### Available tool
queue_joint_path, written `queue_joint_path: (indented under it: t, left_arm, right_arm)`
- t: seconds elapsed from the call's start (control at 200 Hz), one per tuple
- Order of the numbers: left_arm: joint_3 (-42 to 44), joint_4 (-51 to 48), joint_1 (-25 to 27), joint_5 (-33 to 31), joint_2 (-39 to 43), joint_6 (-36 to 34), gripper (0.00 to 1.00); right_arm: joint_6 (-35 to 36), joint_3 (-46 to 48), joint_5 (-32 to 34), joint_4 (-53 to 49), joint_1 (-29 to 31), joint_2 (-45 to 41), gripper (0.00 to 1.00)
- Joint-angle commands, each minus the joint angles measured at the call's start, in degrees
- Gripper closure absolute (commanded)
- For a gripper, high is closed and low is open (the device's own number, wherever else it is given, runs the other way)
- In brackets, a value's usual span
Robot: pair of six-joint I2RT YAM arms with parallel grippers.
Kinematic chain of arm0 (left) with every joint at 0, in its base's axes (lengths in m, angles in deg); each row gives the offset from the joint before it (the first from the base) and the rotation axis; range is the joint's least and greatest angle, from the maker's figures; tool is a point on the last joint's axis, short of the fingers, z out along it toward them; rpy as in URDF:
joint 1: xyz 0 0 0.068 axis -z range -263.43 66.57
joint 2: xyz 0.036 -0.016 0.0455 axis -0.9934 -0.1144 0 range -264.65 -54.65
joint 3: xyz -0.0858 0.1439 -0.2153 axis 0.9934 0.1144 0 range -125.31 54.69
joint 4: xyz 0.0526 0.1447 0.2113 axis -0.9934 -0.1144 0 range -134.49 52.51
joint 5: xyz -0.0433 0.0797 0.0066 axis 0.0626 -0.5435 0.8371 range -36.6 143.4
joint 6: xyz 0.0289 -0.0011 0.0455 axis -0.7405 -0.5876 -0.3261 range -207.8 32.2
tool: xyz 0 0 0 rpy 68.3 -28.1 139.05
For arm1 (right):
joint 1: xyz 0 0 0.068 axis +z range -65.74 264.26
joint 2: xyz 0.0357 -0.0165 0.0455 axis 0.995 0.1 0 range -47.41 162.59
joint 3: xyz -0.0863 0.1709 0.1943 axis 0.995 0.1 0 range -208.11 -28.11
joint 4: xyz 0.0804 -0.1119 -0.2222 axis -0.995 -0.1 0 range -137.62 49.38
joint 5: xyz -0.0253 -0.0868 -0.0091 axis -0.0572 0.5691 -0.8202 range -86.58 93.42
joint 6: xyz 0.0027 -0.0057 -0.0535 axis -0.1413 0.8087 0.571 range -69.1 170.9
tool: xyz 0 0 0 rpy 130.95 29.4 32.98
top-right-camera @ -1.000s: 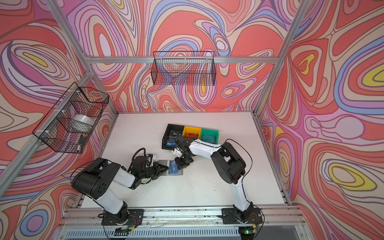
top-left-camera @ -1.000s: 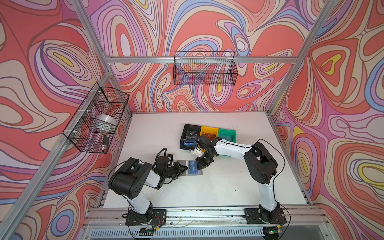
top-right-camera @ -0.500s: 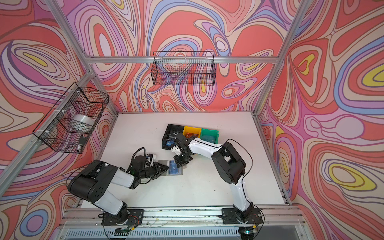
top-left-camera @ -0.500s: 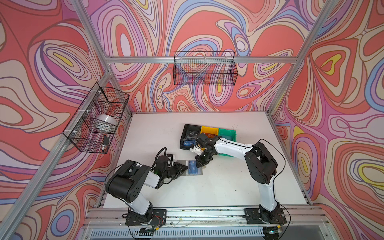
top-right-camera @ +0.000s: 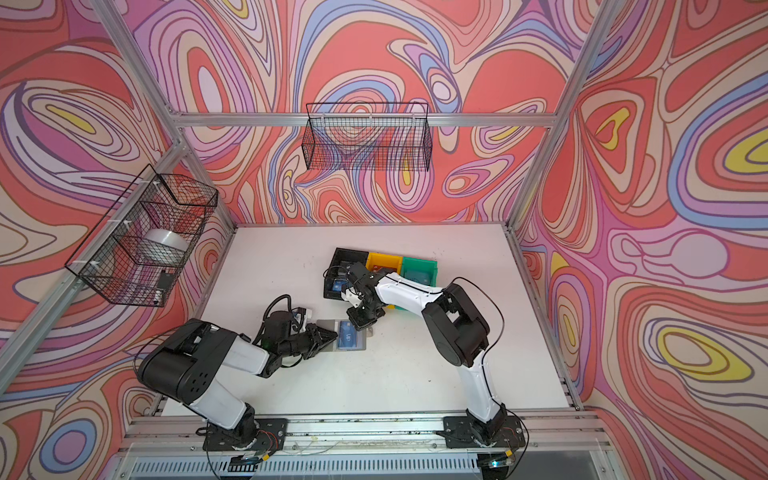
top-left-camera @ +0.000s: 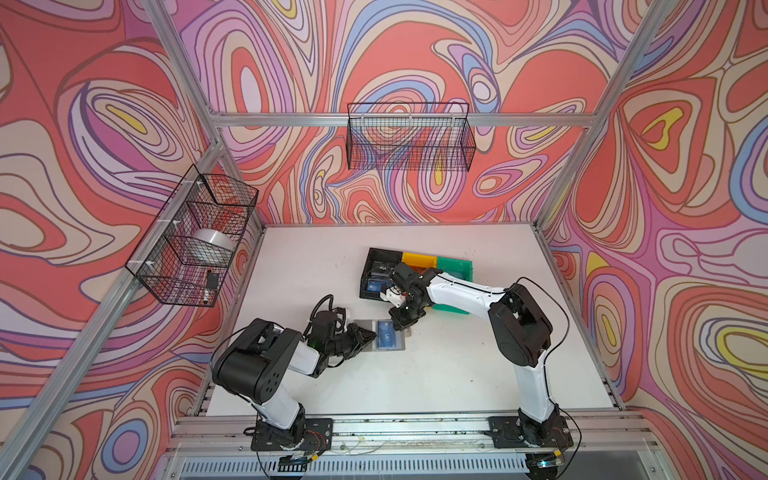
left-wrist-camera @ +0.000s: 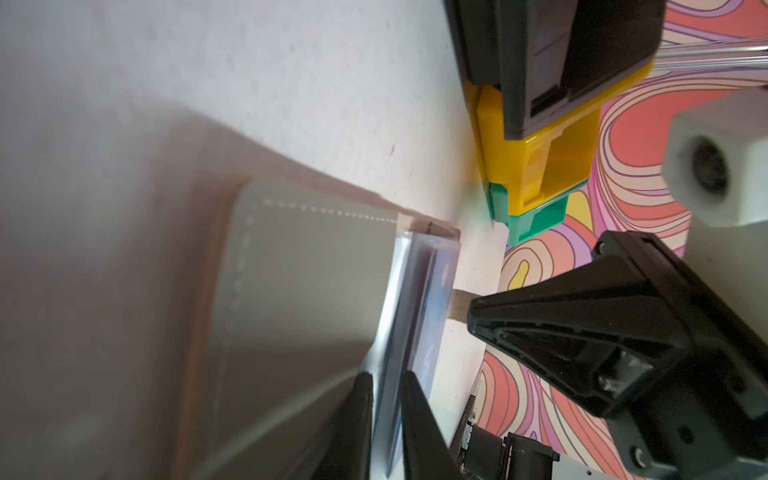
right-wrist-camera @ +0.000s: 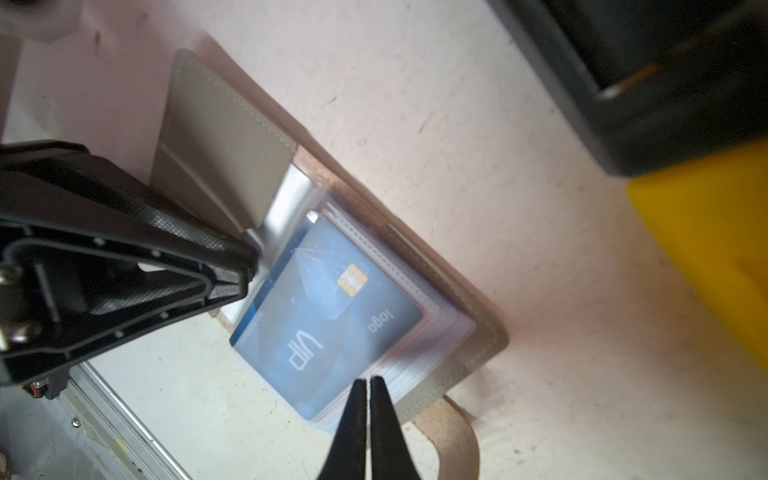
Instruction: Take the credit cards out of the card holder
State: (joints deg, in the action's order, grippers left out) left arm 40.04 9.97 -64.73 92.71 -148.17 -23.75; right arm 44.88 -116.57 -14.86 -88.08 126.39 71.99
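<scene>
Progress looks partial: my left tool point(left-wrist-camera: 386, 380) is slightly open at the clear sleeves point(right-wrist-camera: 286, 195) of the card holder point(right-wrist-camera: 224, 137), open on the desk point(right-wrist-camera: 498, 166); one blue card point(right-wrist-camera: 328, 316) sits sleeved at the tips of my closed, empty right tool point(right-wrist-camera: 369, 382).

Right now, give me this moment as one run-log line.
phase: card extraction | left gripper: part open at card holder sleeves | right gripper: shut, tips at blue card edge | blue card: in top sleeve, not yet out
</scene>
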Motion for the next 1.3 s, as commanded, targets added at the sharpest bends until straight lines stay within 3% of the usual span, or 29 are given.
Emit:
queue_joint_path:
  t: [0.0,0.641,0.917,1.292]
  left_arm:
    - [-0.8,0.4,-0.3,0.2,-0.9,-0.3,0.81]
    - [-0.5,5.5,-0.2,0.6,-4.5,1.1,0.80]
    - [-0.5,5.8,-0.3,0.9,-5.2,0.9,0.87]
    - [-0.4,6.8,-0.3,1.1,-5.9,1.2,0.89]
  right_arm:
    - [0.7,-1.5,1.5,-1.0,0.2,2.2,0.92]
    - [0.1,-0.5,-1.7,0.8,0.3,3.5,0.91]
    - [0.1,-0.2,-1.9,1.0,0.3,3.5,0.91]
    - [0.2,0.1,-1.9,0.7,0.3,3.9,0.91]
